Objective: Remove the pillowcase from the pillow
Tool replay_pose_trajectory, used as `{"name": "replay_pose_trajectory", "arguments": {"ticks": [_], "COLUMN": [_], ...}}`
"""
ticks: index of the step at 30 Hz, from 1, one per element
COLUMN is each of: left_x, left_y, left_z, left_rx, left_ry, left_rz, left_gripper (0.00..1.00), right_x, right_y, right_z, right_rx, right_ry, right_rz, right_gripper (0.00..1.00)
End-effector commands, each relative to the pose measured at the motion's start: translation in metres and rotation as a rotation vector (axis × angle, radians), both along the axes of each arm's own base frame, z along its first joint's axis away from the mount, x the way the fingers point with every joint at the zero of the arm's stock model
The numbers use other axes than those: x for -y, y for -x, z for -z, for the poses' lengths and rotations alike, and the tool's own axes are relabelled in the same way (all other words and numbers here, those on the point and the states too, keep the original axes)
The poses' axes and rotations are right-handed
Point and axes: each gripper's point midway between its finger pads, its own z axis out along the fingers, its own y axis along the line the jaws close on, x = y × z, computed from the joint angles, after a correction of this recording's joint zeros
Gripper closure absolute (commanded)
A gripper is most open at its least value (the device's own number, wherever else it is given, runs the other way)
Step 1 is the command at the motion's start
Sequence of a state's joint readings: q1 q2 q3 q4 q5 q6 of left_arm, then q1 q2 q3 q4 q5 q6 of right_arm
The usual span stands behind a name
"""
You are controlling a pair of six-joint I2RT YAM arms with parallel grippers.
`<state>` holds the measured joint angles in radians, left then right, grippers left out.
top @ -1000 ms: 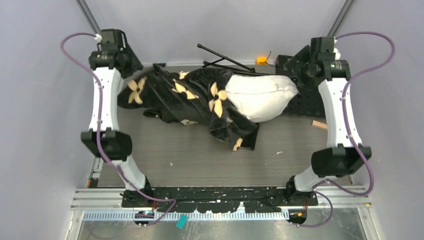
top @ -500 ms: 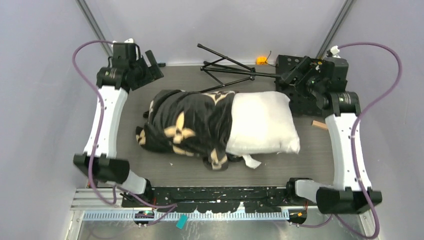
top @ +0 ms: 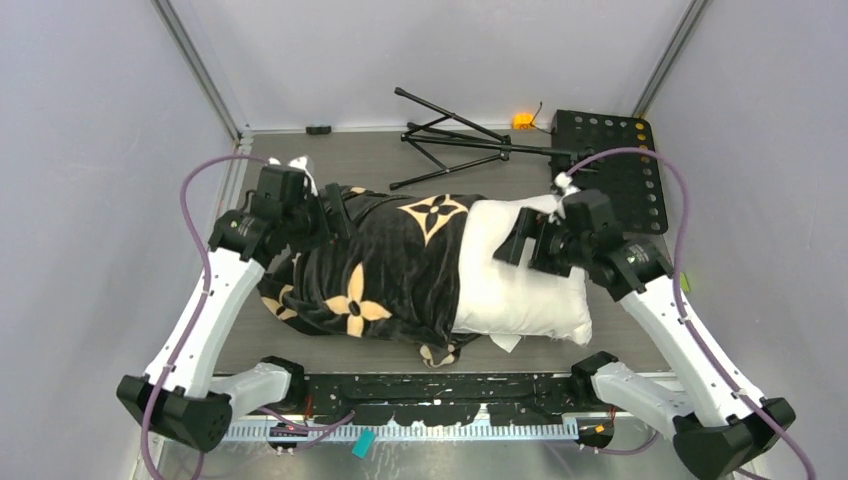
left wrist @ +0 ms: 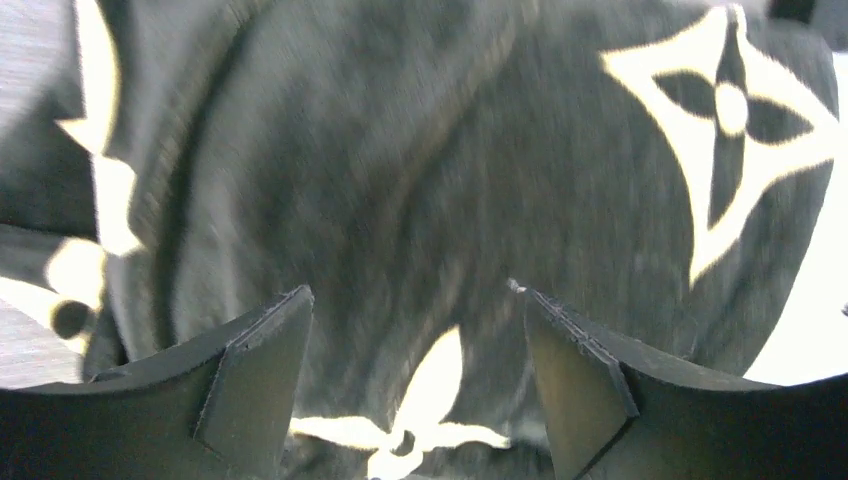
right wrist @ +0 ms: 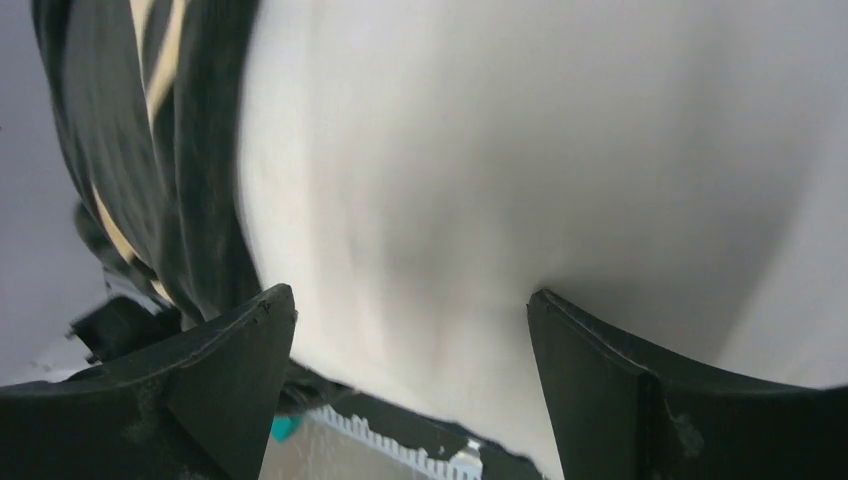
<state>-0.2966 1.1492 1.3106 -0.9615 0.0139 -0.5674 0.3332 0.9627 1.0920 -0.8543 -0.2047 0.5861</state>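
A: Pillowcase (top: 380, 265) covers how much right now?
B: The left part of the pillow (top: 520, 290); the white right part lies bare on the table (top: 360, 160).
A: And the pincers?
B: Left gripper (left wrist: 408, 288) hangs close over the black plush, jaws spread wide, nothing between them. Right gripper (right wrist: 410, 292) sits close over the bare white cushion, just as wide, also empty. Whether either touches the fabric, I cannot tell.
A: What could spoil it from here?
B: If the left one bites too deep, I judge it takes cushion along with cover, and both drag together. If the right one catches only a loose fold, the pillow likely slides left with the pull instead of coming free. The plush bunched at the near edge could also snag
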Motion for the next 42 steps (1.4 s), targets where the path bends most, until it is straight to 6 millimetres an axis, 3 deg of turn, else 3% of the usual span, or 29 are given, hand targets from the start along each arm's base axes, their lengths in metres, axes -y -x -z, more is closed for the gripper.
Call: {"name": "replay_pose_trajectory", "arguments": {"ticks": [1,6,10,14,20,22,25,26,27,31,34,36,42], "left_x": [0.043,0.093,0.114,0.107,0.103,0.094,0.098,0.098,0.098,0.107,0.125,0.129,0.105], "left_y": [0.043,0.085,0.111,0.108,0.094,0.087,0.084,0.086,0.088,0.107,0.133,0.143,0.142], "left_z": [-0.017,-0.021,0.001,0.028,0.061,0.06,0.03,0.018,0.009,-0.026,-0.061,-0.076,-0.075], "left_rx": [0.026,0.036,-0.045,-0.084,-0.108,-0.098,0.003,0.046,0.076,0.127,0.17,0.199,0.229], "left_ry": [0.192,0.281,0.2,0.121,0.054,0.001,0.047,0.069,0.084,0.171,0.35,0.42,0.347], "left_rz": [0.194,0.445,0.547,0.494,0.441,0.398,0.435,0.445,0.456,0.574,0.692,0.723,0.636], "left_gripper": [0.22,0.27,0.27,0.26,0.23,0.23,0.23,0.23,0.22,0.21,0.21,0.21,0.21], "right_x": [-0.017,-0.036,-0.079,-0.095,-0.092,-0.092,-0.112,-0.123,-0.133,-0.172,-0.189,-0.194,-0.184], "right_y": [0.03,0.046,0.075,0.083,0.081,0.071,0.055,0.052,0.05,0.044,0.034,0.02,-0.05], "right_z": [-0.003,0.001,0.021,0.043,0.096,0.102,0.08,0.067,0.054,0.003,-0.034,-0.049,-0.077], "right_rx": [0.065,0.076,0.039,0.059,0.012,0.044,0.134,0.164,0.192,0.266,0.296,0.279,0.069], "right_ry": [0.032,0.11,0.172,0.366,0.592,0.623,0.544,0.486,0.431,0.264,0.212,0.162,-0.311], "right_rz": [-0.071,-0.225,-0.446,-0.447,-0.375,-0.336,-0.295,-0.295,-0.3,-0.334,-0.332,-0.312,-0.186], "right_gripper": [0.09,0.1,0.12,0.1,0.11,0.3,0.79,0.91,0.96,1.0,1.0,1.0,1.0]}}
